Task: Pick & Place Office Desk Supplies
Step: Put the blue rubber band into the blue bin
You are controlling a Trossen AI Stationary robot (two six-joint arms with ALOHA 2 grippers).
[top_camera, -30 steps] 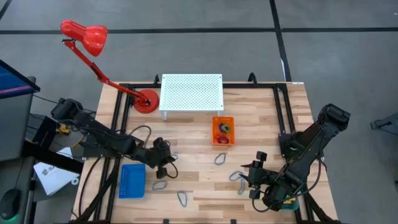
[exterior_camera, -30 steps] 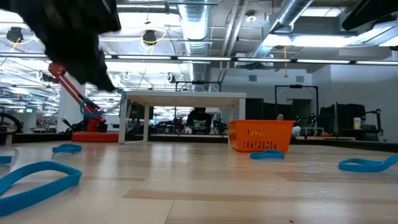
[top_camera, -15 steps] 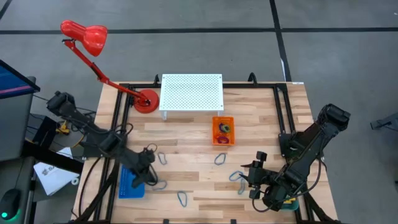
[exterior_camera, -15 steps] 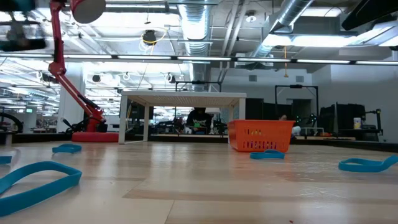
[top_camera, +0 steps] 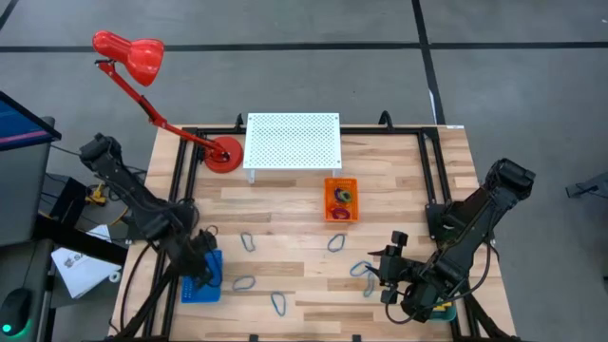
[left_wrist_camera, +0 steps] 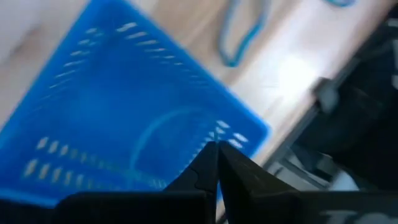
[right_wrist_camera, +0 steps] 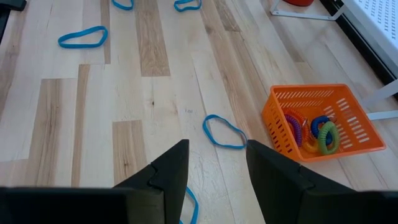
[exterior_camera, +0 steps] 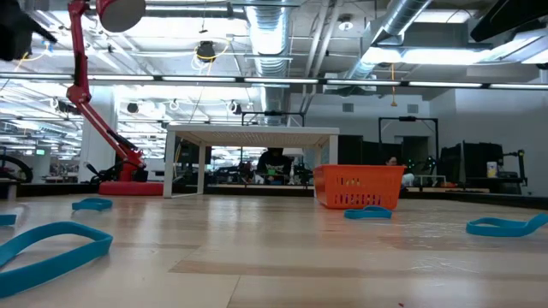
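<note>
Six blue wire clip loops are lying loose on the table [top_camera: 399,180]:
- two mid-table [top_camera: 248,241] [top_camera: 337,243]
- two toward the front edge [top_camera: 245,283] [top_camera: 279,303]
- two [top_camera: 361,272] just beside the right gripper [top_camera: 382,275]

A seventh loop [left_wrist_camera: 163,127] is showing faintly, hanging from the left gripper over the one blue tray [top_camera: 195,285], seen from the left wrist.

The one orange tray [top_camera: 341,200] is sitting mid-table and holding coloured rings. I'm counting three (orange [right_wrist_camera: 292,122], blue [right_wrist_camera: 318,124], green [right_wrist_camera: 328,138]); any more I can't tell.

The left gripper [top_camera: 203,271] is hovering over the blue tray with its fingers pressed together and a blue loop held between them. The right gripper is waiting at front right, jaws standing apart and gripping nothing.

One red lamp [top_camera: 142,57] and one white perforated stand [top_camera: 293,141] are standing at the back.
</note>
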